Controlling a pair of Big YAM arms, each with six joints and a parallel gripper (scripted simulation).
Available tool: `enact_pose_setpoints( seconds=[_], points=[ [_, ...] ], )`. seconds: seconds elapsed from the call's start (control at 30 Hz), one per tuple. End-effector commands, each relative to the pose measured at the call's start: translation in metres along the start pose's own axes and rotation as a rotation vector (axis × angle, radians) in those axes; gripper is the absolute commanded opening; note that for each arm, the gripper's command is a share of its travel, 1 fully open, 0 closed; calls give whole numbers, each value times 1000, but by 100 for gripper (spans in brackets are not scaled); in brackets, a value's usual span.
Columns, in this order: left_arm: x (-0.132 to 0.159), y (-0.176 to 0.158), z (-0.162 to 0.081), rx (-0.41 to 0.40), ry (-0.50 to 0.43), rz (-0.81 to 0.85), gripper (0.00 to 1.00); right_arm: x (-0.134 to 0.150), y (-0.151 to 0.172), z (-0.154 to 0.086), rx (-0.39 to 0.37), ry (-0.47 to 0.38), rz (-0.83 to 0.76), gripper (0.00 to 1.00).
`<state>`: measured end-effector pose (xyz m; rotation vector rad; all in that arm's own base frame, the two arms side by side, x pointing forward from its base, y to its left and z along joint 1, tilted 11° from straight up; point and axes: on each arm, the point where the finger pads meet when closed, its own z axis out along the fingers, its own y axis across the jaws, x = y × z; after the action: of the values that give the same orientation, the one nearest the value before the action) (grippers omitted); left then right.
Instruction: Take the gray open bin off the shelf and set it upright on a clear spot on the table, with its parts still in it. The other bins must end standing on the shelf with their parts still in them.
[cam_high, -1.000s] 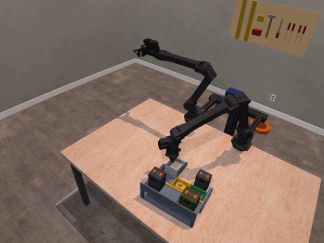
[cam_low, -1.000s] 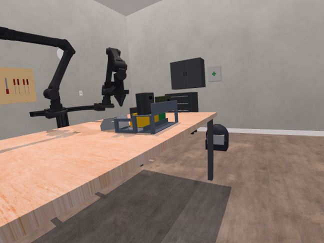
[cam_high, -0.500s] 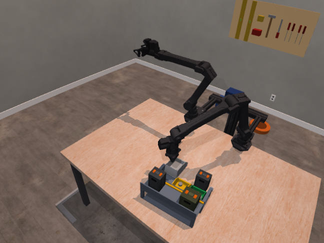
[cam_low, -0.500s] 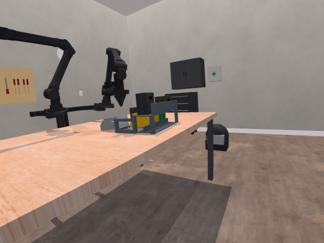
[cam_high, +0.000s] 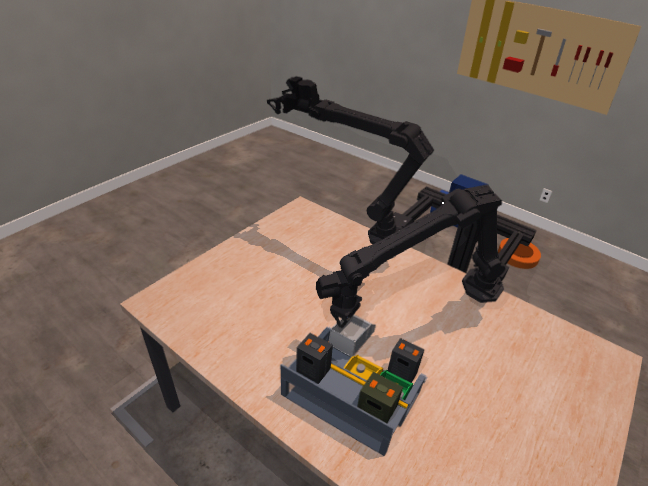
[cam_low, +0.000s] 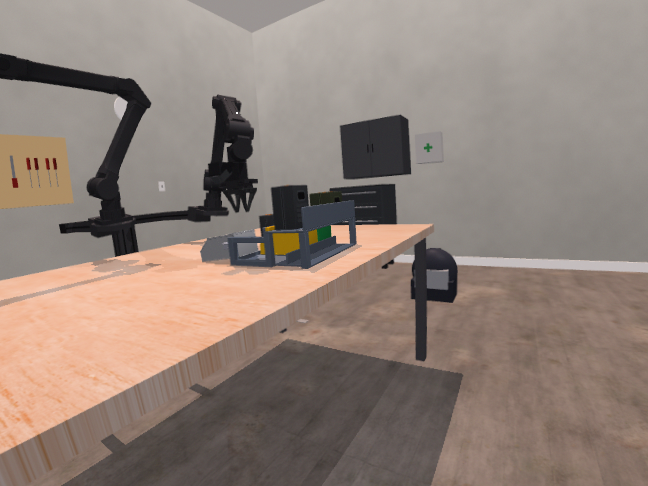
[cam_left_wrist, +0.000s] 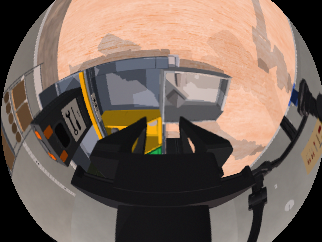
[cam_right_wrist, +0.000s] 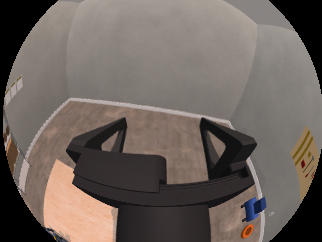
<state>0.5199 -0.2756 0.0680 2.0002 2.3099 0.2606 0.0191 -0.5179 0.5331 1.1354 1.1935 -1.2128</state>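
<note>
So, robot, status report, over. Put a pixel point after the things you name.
Left claw (cam_high: 340, 321) (cam_low: 241, 209) (cam_left_wrist: 163, 120) part open, empty. Right claw (cam_high: 271, 104) (cam_right_wrist: 163, 120) wide open, empty. Gray bin (cam_high: 343, 341) (cam_low: 215, 249) (cam_left_wrist: 195, 112) ungripped, at shelf's (cam_high: 334, 413) (cam_low: 328, 214) end. Black case (cam_high: 313, 364) (cam_low: 286, 209) (cam_left_wrist: 65, 135) close by.
</note>
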Motion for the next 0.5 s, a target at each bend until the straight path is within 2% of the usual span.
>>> enact_pose_setpoints(
  seconds=[0.0,0.47],
  points=[
    [-14,19,-39,-62,-46,-19,43,-11,-7,-6,15,-30,9,100],
    [-8,12,-31,-46,-33,-18,43,-11,-7,-6,15,-30,9,100]
  ],
)
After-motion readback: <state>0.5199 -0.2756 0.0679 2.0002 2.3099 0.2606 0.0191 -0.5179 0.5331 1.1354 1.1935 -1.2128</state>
